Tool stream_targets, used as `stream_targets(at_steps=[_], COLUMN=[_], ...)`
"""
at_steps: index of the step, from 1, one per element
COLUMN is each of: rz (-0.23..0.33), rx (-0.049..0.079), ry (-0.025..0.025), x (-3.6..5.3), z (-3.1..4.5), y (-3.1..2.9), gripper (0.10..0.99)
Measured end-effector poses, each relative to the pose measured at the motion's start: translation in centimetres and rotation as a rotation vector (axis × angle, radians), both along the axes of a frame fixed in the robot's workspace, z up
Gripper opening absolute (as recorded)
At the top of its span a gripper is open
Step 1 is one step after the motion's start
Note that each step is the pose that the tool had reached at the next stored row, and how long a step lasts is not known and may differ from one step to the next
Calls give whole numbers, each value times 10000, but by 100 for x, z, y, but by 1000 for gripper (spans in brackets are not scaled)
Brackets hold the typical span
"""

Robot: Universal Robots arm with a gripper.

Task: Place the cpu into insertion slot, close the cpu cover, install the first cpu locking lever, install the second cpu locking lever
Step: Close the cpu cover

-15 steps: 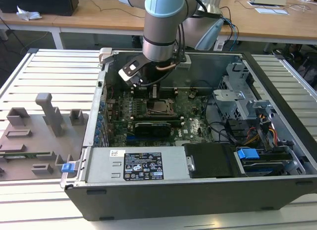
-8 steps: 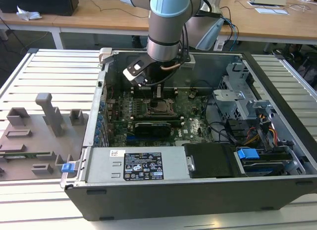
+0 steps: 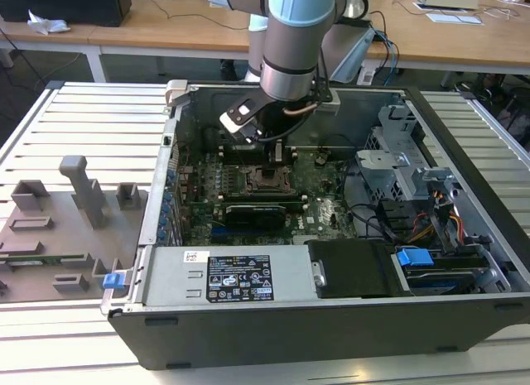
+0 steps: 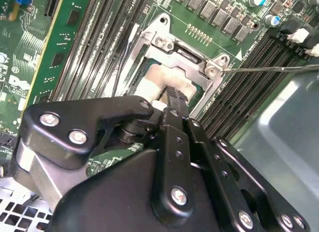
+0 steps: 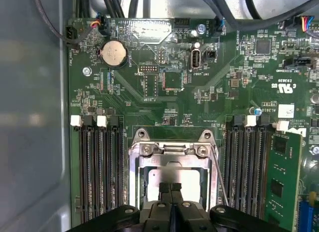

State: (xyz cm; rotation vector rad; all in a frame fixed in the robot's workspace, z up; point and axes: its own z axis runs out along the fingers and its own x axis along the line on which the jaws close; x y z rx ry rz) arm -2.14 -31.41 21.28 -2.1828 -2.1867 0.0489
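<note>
Hand (image 5: 172,186): fingers pressed together, empty, tips down on cpu (image 5: 192,184), likely to seat it.
Cpu: flat in slot (image 3: 267,180), framed by cover (image 5: 172,156).

Slatted table before a row of wooden desks

We see a pale table (image 3: 91,120) topped with ribbed metal slats that run across it, under soft, even light. Behind it, along the far edge of the exterior view, stand wooden desks (image 3: 166,25) on a white leg (image 3: 98,66), with dark shadow beneath them. On the desks lie a crumpled white paper (image 3: 45,22), a dark box (image 3: 74,4), flat white sheets (image 3: 454,18) and loose cables (image 3: 386,39).
</note>
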Motion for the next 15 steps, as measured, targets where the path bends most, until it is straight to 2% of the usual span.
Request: stream_targets(at_steps=[15], rz=[0], rx=[0], ry=[0], x=[0], z=[176], y=[0], gripper=[106])
